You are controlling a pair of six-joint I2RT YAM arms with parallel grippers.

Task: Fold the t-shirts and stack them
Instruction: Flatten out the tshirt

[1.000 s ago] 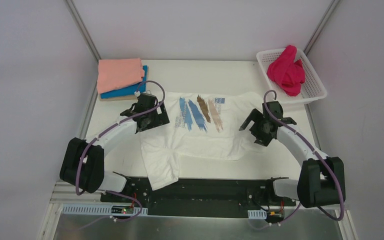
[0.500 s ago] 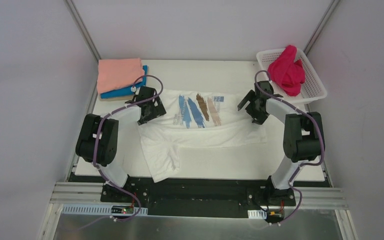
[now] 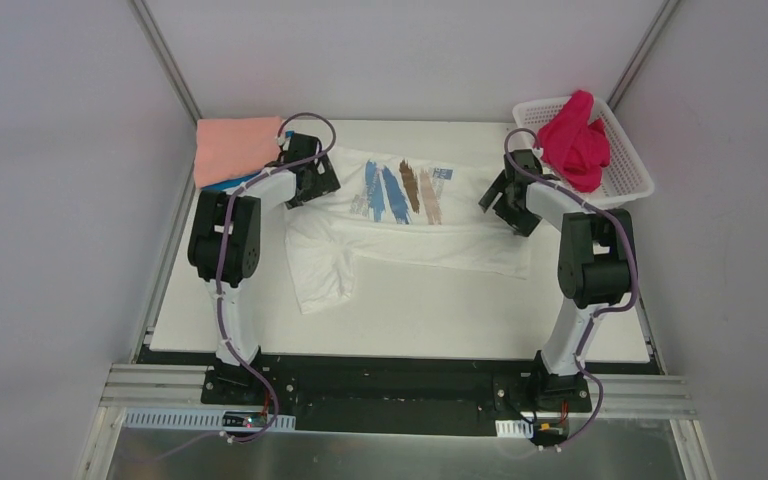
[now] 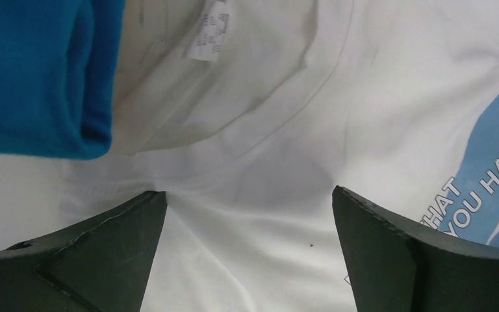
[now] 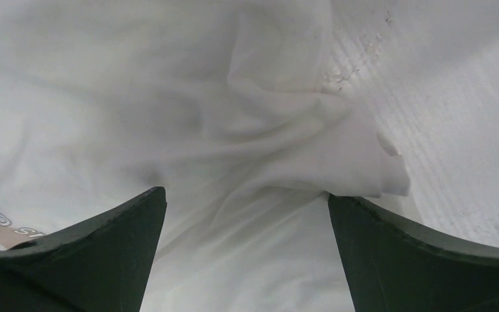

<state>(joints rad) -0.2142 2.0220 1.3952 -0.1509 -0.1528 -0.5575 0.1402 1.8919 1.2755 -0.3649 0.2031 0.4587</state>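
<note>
White printed tee (image 3: 440, 235) lying left-right, collar leftward, left gripper (image 4: 249, 253) and right gripper (image 5: 247, 253) gaping, empty.

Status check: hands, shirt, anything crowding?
Left hand open over white tee, left side. Right hand open over its bunched right edge. Tee spread out, rumpled. Blue tee close beside left hand.

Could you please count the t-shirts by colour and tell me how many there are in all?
White printed t-shirt: 1
Salmon-pink t-shirt: 1
Blue t-shirt: 1
Beige t-shirt: 1
Magenta t-shirt, in the basket: 1
Total: 5
</note>
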